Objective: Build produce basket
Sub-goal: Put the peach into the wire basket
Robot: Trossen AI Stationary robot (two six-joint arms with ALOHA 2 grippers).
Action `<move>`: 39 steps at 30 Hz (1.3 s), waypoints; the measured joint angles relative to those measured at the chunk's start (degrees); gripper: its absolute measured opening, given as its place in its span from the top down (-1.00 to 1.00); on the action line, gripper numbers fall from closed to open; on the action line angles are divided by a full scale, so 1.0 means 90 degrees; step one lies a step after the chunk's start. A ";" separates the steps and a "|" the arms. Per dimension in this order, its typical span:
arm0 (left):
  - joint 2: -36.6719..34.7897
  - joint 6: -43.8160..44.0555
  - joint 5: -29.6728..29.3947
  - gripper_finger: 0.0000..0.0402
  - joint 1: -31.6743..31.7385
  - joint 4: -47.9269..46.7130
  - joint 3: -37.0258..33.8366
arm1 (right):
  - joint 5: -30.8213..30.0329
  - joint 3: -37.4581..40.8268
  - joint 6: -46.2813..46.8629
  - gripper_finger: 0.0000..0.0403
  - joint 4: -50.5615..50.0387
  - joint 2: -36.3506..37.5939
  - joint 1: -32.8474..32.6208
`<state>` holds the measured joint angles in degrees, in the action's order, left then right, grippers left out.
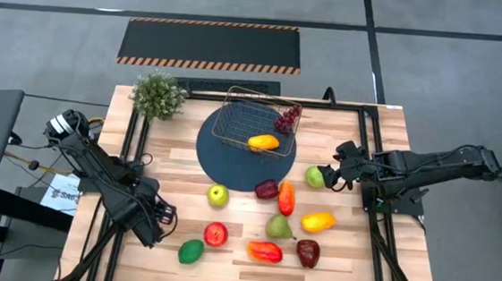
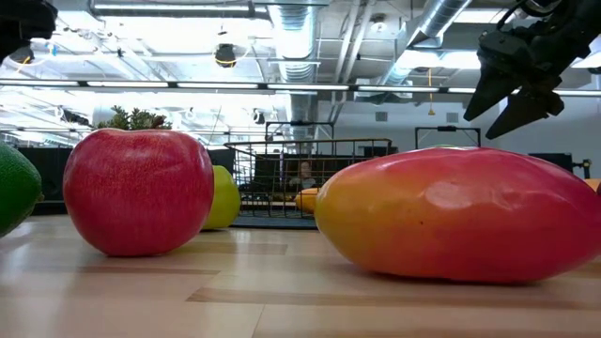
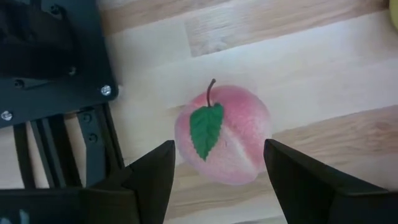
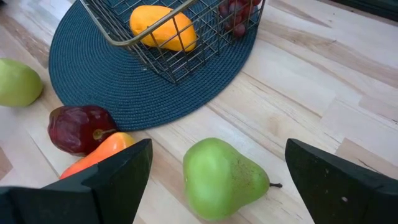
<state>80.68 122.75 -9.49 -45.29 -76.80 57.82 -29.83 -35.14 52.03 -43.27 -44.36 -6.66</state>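
Gold-bronze wire basket [image 1: 257, 123] on dark blue round mat [image 1: 222, 161], far-centre of worktop [image 1: 358, 266], already holding orange-yellow mango [image 1: 263, 142] + purple grapes [image 1: 287, 119] at one corner. Rest of produce loose on wood nearer the front: yellow-green apple [image 1: 218, 194], dark red fruit [image 1: 267, 189], orange pepper [image 1: 287, 198], green pear [image 1: 278, 226], yellow-orange pepper [image 1: 318, 221], red-orange mango [image 1: 264, 250], dark red apple [image 1: 308, 253], red peach [image 1: 216, 234], lime [image 1: 190, 251]. Right hand [image 1: 339, 172] wide open, empty, poised just beside light green pear [image 4: 225, 177]; pear centred betw. fingers in right wrist view, lying on its side, stem pointing away from basket, long axis roughly across the gap — prob. next pick, judged from line-up. Basket lies beyond pear on mat side, so short carry for right arm. Left hand [image 1: 162, 216] also open, empty, near front-left, peach [image 3: 222, 134] centred betw. its fingers [image 3: 149, 177], close but not touching. Right arm nearer basket; left nearer peach + lime. Potted plant [image 1: 158, 95] at far-left corner, not involved.
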 joint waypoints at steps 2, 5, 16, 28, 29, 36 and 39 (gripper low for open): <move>0.0000 -0.0073 0.0078 -0.16 0.0004 -0.0023 0.0000 | -0.0002 0.0000 0.0000 -0.91 0.0000 0.0000 0.0000; 0.0000 -0.0184 0.0138 -0.21 0.0008 0.0015 0.0000 | -0.0002 0.0000 0.0002 -0.91 0.0000 0.0000 0.0000; 0.0000 0.0754 0.0167 -0.71 0.0020 0.0244 0.0000 | -0.0002 0.0000 0.0002 -0.91 0.0002 0.0000 0.0000; 0.0002 0.1602 -0.0522 -0.75 -0.0077 0.0298 0.0002 | -0.0024 0.0000 0.0000 -0.91 0.0000 0.0000 0.0000; 0.0002 0.1631 -0.0525 -0.75 -0.0093 0.0314 0.0002 | -0.0024 0.0000 0.0000 -0.91 0.0000 0.0000 0.0000; 0.0002 0.1626 -0.0526 -0.75 -0.0103 0.0372 0.0002 | -0.0026 0.0000 0.0002 -0.91 0.0000 0.0000 0.0000; 0.0002 0.1487 -0.0431 -0.75 -0.0120 0.0429 0.0002 | -0.0026 0.0000 0.0001 -0.91 0.0001 0.0000 0.0000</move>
<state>80.71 136.14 -13.37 -46.37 -72.94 57.84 -30.06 -35.14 52.04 -43.26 -44.36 -6.66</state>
